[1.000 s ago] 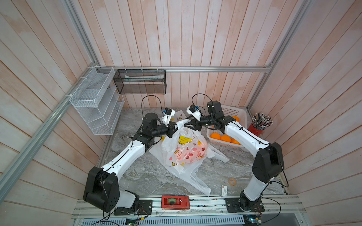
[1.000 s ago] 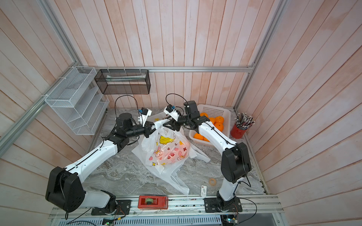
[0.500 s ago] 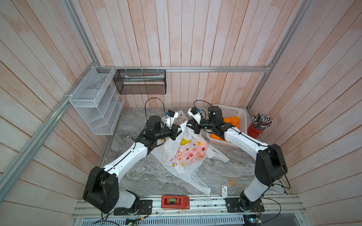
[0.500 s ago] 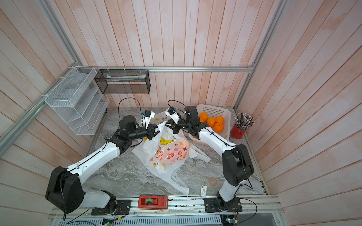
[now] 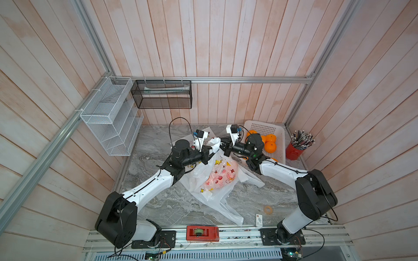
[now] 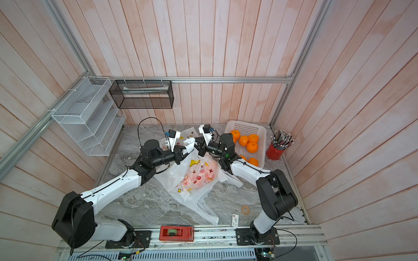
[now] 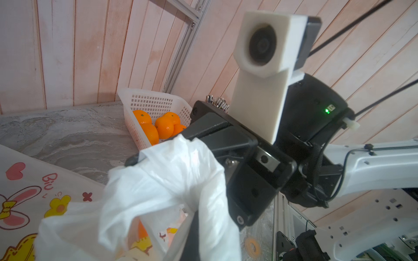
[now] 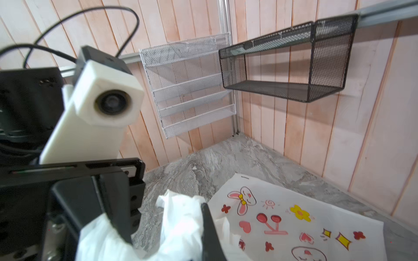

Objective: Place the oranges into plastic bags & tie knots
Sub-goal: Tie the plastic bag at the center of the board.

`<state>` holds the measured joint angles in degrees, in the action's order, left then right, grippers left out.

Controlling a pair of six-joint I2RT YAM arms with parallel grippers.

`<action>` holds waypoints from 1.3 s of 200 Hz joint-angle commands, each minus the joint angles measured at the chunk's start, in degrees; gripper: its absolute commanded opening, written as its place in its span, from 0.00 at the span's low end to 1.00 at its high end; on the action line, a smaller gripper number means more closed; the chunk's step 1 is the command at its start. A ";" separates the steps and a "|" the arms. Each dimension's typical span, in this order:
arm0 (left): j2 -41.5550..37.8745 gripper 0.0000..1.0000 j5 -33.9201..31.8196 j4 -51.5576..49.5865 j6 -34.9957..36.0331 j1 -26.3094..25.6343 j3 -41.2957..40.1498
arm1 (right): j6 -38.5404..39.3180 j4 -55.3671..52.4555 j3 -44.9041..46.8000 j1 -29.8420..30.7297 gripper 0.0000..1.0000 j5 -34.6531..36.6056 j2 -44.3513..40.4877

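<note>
A printed plastic bag (image 5: 217, 178) (image 6: 196, 176) lies mid-table, and oranges (image 5: 227, 172) show through its thin skin. Its white handles (image 5: 214, 142) (image 6: 190, 143) are bunched up between my two grippers. In both top views the left gripper (image 5: 209, 151) (image 6: 183, 151) is shut on a handle, and the right gripper (image 5: 223, 147) (image 6: 197, 146) is shut on the handle from the opposite side. The wrist views show white plastic wrapped round the left gripper (image 7: 192, 217) and the right gripper (image 8: 199, 226). More oranges (image 5: 270, 146) (image 6: 247, 142) (image 7: 164, 126) sit in the white basket (image 5: 264, 125). No knot shows.
A flat printed bag (image 8: 294, 214) lies behind the grippers and an empty bag (image 5: 226, 208) trails toward the front. A red pencil cup (image 5: 298, 150) stands beside the basket. A tape ring (image 5: 268, 209) and a small card (image 5: 259, 220) lie front right. Wire racks (image 5: 110, 117) (image 5: 162, 93) hang on the walls.
The right gripper's jaws have closed on the bag's handle. The left gripper has shifted a little to the right with its handle, so the two grippers now stand close together.
</note>
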<state>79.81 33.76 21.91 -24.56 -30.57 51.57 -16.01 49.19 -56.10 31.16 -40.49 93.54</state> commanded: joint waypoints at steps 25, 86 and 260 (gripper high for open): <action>-1.46 0.05 -1.50 5.39 -0.77 -0.15 -4.16 | -8.62 21.53 5.37 2.14 0.02 5.04 2.50; -12.91 0.51 -3.22 -3.90 4.28 2.79 -11.19 | -6.23 20.81 6.14 2.77 0.02 6.65 2.88; -16.52 0.67 2.72 -2.58 -42.55 10.01 -3.37 | 0.56 22.00 8.18 4.25 0.02 8.47 1.62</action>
<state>61.32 35.66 15.66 -58.57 -18.85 44.82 -16.29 68.29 -48.66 34.74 -32.99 96.20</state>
